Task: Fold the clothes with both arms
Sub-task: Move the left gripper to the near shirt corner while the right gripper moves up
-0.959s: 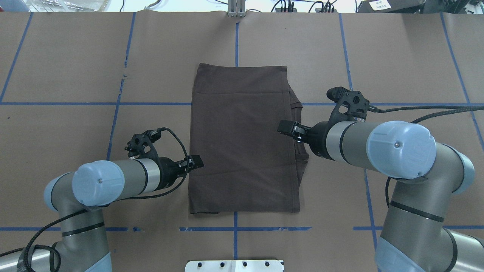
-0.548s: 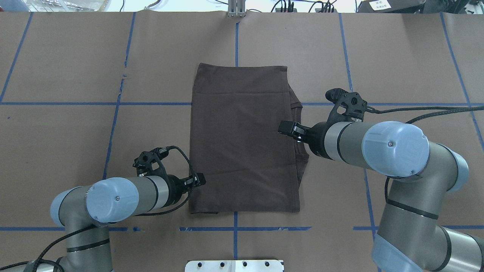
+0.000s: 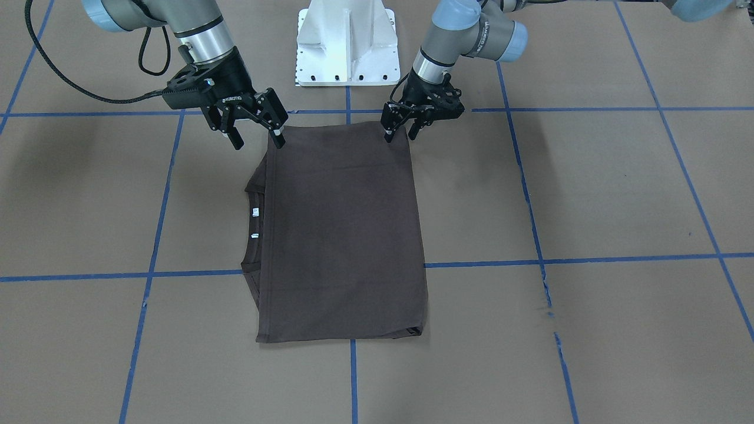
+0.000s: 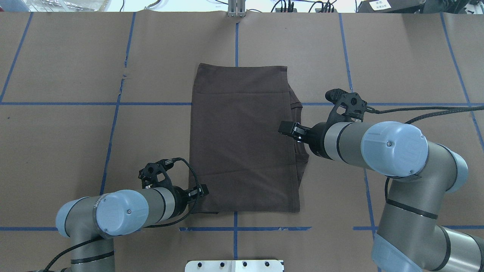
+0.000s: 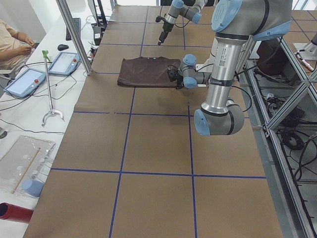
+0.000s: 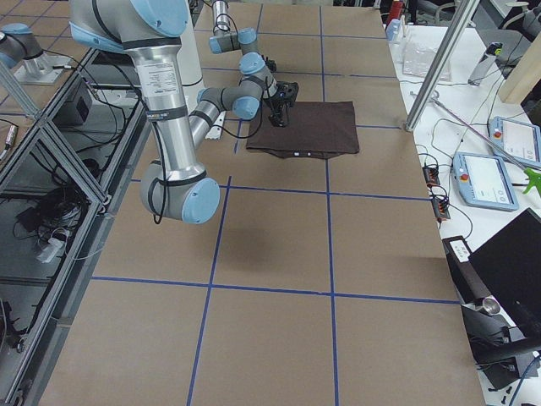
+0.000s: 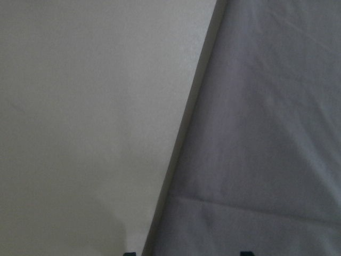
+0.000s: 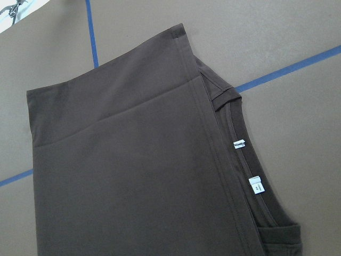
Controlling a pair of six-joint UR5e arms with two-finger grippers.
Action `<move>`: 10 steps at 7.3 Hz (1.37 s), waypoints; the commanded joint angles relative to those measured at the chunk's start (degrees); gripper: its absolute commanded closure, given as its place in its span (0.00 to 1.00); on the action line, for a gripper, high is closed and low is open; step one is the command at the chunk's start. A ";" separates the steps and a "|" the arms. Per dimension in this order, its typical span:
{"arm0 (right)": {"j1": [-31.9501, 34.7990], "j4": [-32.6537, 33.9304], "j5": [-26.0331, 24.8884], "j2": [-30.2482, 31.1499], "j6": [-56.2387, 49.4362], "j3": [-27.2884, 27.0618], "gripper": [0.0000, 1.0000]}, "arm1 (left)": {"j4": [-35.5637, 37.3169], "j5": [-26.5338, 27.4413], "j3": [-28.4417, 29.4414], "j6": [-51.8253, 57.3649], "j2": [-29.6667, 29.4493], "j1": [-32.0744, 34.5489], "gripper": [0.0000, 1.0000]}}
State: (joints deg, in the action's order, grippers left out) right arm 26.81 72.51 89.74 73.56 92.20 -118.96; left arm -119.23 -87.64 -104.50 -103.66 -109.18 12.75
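Observation:
The dark brown T-shirt [image 4: 242, 139] lies folded into a tall rectangle in the middle of the table, also seen in the front view [image 3: 341, 235]. Its collar with white labels [image 8: 256, 185] sticks out on my right side. My left gripper [image 4: 202, 190] is open and low at the shirt's near left corner, and in the front view [image 3: 399, 134] its fingers stand to either side of that corner. The left wrist view shows the shirt's edge [image 7: 181, 138] very close. My right gripper [image 3: 257, 140] is wide open and empty, above the shirt's right edge [image 4: 285, 128].
The table is covered in brown paper with blue tape lines [image 4: 235, 223]. The white base pedestal [image 3: 346, 41] stands at the robot's side. A metal post [image 5: 74, 34], tablets and a seated person [image 5: 15, 42] are beyond the table's far edge.
My left gripper has moved back along the shirt's left edge to its near left corner. The right arm has hardly moved. The shirt has not moved.

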 commanded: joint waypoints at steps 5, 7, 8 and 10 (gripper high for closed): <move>0.00 0.00 0.00 0.00 0.00 -0.04 0.00 | 3.83 -0.07 -1.58 -0.14 -0.68 -3.16 0.28; 0.09 0.00 0.00 0.00 0.00 -0.04 0.00 | 3.83 0.19 -1.41 -0.32 -1.21 -3.17 0.38; 0.09 0.00 0.00 -0.09 0.00 -0.04 0.00 | 3.83 0.28 -1.41 -0.49 -1.12 -3.17 0.48; 0.09 0.00 0.00 0.00 0.00 -0.04 0.00 | 3.74 0.28 -2.10 -1.90 -1.21 -3.17 0.99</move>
State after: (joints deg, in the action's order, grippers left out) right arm 26.89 72.51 89.74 73.51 92.20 -119.00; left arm -115.42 -87.38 -106.18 -105.02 -110.33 9.59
